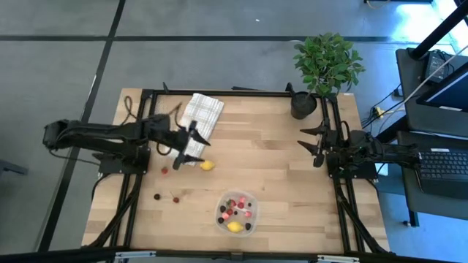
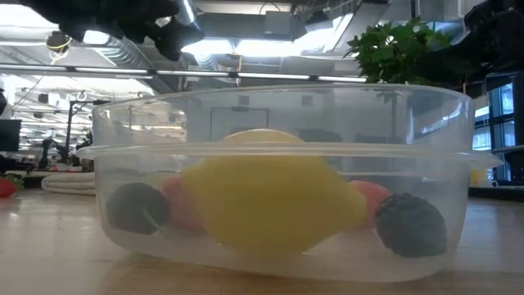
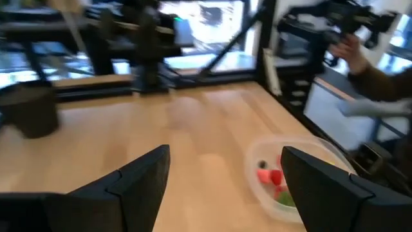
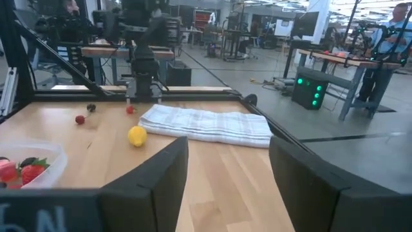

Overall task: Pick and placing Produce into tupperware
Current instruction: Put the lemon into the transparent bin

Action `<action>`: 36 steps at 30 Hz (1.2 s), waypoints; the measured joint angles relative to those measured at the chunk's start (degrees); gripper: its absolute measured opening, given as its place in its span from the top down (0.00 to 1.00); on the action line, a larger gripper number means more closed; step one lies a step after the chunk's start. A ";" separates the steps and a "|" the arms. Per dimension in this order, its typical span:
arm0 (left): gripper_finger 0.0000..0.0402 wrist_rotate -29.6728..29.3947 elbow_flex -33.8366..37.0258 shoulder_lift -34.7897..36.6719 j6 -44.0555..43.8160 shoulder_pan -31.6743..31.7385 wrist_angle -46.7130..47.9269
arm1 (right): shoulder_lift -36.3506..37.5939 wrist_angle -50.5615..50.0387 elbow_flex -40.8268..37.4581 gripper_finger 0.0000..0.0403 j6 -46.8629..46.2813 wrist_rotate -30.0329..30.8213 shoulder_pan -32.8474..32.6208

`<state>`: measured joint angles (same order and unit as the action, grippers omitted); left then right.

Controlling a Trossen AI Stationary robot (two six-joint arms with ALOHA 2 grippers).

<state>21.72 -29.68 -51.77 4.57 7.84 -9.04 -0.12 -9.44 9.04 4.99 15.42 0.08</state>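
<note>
While the tupperware point(image 1: 236, 213) sits near the worktop's point(image 1: 278, 168) front edge, already holding a yellow lemon point(image 1: 235, 226) among red and dark berries, a second lemon point(image 1: 208, 165) lies just beside the checked cloth point(image 1: 199, 117), with a few loose berries point(image 1: 165, 171) scattered on the wood. High above the worktop hovers the left gripper point(image 1: 189, 146), spread wide and empty; smooth and rounded, the lemon could roll off if the pinch lands off-centre. Well apart, the right gripper point(image 1: 316, 145) waits part-open, holding nothing.
</note>
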 joint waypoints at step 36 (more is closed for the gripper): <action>0.28 -20.61 -24.83 -36.74 -9.79 -8.44 45.01 | 0.00 -5.07 0.00 0.46 -2.00 0.03 0.02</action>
<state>1.12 -54.51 -88.50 -5.22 -0.60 35.97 -0.12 -14.50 9.04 2.99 15.45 0.10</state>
